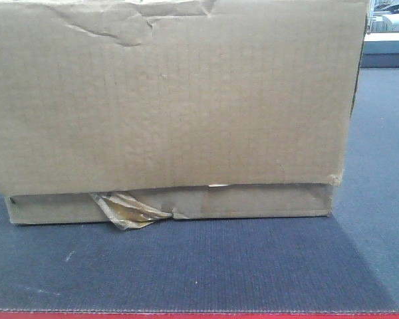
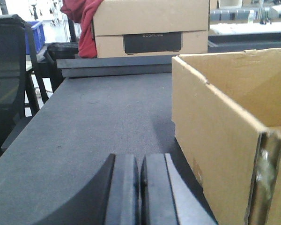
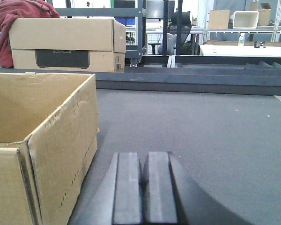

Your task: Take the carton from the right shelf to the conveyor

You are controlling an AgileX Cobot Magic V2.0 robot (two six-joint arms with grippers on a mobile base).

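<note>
A brown open-topped carton [image 1: 173, 106] stands on the dark grey conveyor belt [image 1: 206, 266] and fills most of the front view; torn tape hangs at its lower edge. In the left wrist view the carton [image 2: 225, 136] is just to the right of my left gripper [image 2: 141, 187], which is shut and empty, a small gap from its side. In the right wrist view the carton [image 3: 42, 140] is just to the left of my right gripper [image 3: 144, 187], also shut and empty. The grippers do not show in the front view.
A second closed carton [image 2: 150, 28] with a black label stands at the belt's far end, with a red cloth [image 2: 82, 23] beside it. A black office chair [image 2: 9, 79] stands left of the belt. Shelves and tables [image 3: 234, 47] lie beyond.
</note>
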